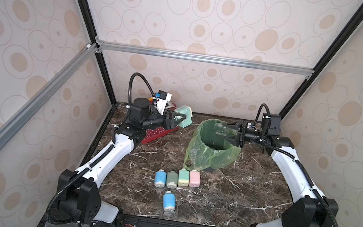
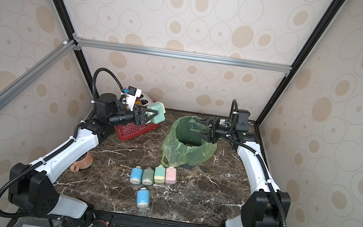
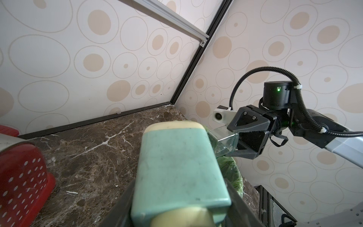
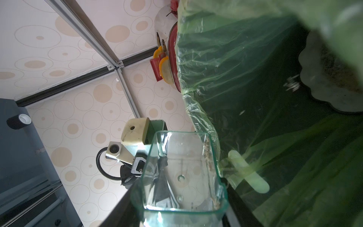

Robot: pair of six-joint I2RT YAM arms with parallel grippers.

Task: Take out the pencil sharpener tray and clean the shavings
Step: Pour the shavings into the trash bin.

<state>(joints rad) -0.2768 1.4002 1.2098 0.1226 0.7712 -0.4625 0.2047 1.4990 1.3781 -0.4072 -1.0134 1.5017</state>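
Centre-left in a top view: left end effector clamped on the teal sharpener body, held up over the red basket. Just right of centre: right end effector pinches the clear tray over the green-bagged bin. A few shavings cling along one wall. Tray looks light, thin, rigid and slick, and probably cracks if squeezed hard. Best hold: across the closed end, mouth free for tipping.
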